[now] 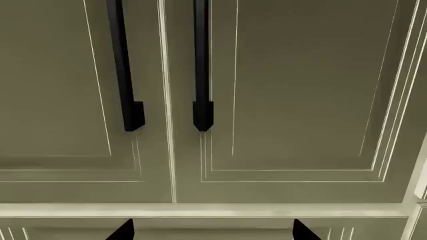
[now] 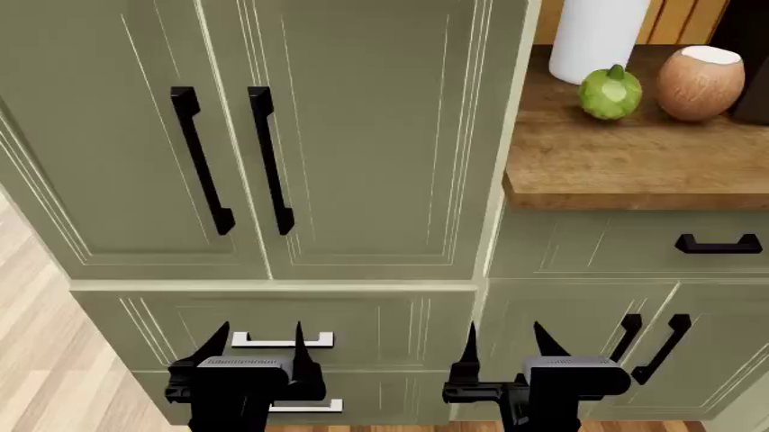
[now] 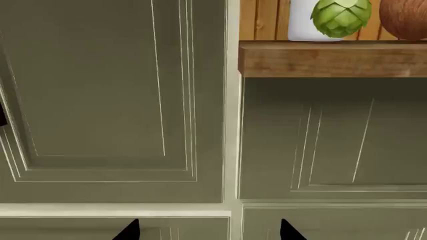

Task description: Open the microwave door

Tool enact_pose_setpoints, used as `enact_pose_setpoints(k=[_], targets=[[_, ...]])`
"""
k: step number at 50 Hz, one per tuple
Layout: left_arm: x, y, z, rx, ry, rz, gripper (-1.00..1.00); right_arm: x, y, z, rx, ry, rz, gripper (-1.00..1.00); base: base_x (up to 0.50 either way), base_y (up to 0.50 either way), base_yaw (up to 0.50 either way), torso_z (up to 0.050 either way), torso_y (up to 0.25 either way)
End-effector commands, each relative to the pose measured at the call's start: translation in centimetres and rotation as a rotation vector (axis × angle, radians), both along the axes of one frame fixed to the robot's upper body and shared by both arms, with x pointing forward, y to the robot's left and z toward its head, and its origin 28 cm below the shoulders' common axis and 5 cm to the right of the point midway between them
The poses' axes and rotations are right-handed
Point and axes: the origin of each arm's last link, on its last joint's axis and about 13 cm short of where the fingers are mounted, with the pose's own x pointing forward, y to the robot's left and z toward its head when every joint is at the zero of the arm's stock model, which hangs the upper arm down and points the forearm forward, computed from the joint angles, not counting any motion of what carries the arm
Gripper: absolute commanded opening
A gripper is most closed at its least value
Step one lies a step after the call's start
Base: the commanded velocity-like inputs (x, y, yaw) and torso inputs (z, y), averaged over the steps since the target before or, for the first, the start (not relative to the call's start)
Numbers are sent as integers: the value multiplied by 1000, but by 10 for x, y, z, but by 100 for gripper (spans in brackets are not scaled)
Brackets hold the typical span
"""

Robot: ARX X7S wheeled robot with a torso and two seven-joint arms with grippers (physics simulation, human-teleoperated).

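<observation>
The microwave and its door are out of view in every frame. In the head view my left gripper (image 2: 258, 342) stands open low in front of the olive drawers, nothing between its black fingers. My right gripper (image 2: 502, 344) is open too, beside it at the seam between the tall cabinet and the counter unit. In the left wrist view the left gripper (image 1: 213, 231) faces two cabinet doors with black bar handles (image 1: 127, 75). In the right wrist view the right gripper (image 3: 209, 231) faces the cabinet panels below the counter edge.
A tall olive cabinet (image 2: 360, 135) with two black handles (image 2: 272, 157) fills the left. A wooden countertop (image 2: 625, 162) at the right carries a white cylinder (image 2: 597, 36), a green artichoke (image 2: 610, 92) and a coconut (image 2: 700, 83). Drawers with white pulls (image 2: 283, 339) sit below. Wood floor (image 2: 36, 360) lies at left.
</observation>
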Motion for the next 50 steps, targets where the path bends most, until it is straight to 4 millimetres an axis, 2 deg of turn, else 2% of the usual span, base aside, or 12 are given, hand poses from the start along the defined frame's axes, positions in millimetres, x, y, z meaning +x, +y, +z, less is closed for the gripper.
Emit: enact_pose_setpoints(k=[1, 12, 17, 22, 25, 32, 40, 45, 50], targets=[[0, 0, 0, -10, 6, -5, 100, 0, 0, 0, 0, 1, -4, 100, 0, 0, 0, 0, 0], [-2, 1, 7, -60, -20, -40, 100, 2, -1, 3, 2, -3, -25, 100, 0, 0, 0, 13, 0], [0, 1, 38, -56, -111, -42, 100, 11, -2, 22, 25, -68, -35, 100, 0, 0, 0, 50, 0], [3, 0, 79, -45, -217, -57, 100, 23, -4, 65, 49, -173, -53, 100, 0, 0, 0, 50, 0], [10, 3, 112, -48, -288, -48, 100, 30, -5, 95, 64, -242, -53, 100, 0, 0, 0, 50, 0], [29, 16, 200, -33, -479, -18, 100, 51, -5, 180, 81, -435, -31, 100, 0, 0, 0, 50, 0], [47, 26, 283, -17, -637, -11, 100, 71, -11, 259, 69, -609, -26, 100, 0, 0, 0, 50, 0], [56, 33, 319, 10, -701, -6, 100, 75, -14, 293, 53, -686, -22, 100, 0, 0, 0, 50, 0], [58, 38, 351, 28, -760, 4, 100, 78, -16, 317, 30, -737, -11, 100, 0, 0, 0, 50, 0]])
